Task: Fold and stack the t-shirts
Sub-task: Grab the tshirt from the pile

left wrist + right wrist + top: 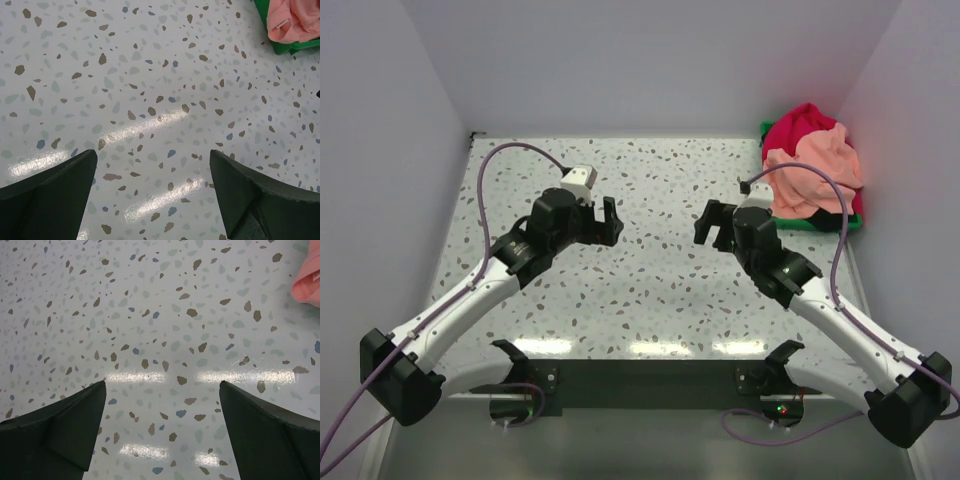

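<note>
A pale patch on the salmon-pink t-shirt [306,287], at the edge of the right wrist view, may be a neck tag, too blurred to read. That soft, crumpled shirt lies heaped over the crimson red t-shirt [800,125] in the green plastic bin [290,48], at the far right corner of the glossy speckled table [650,290]. The left gripper [603,222] and the right gripper [713,225] hover above the tabletop, dark wedge-shaped fingers spread wide, holding nothing.
</note>
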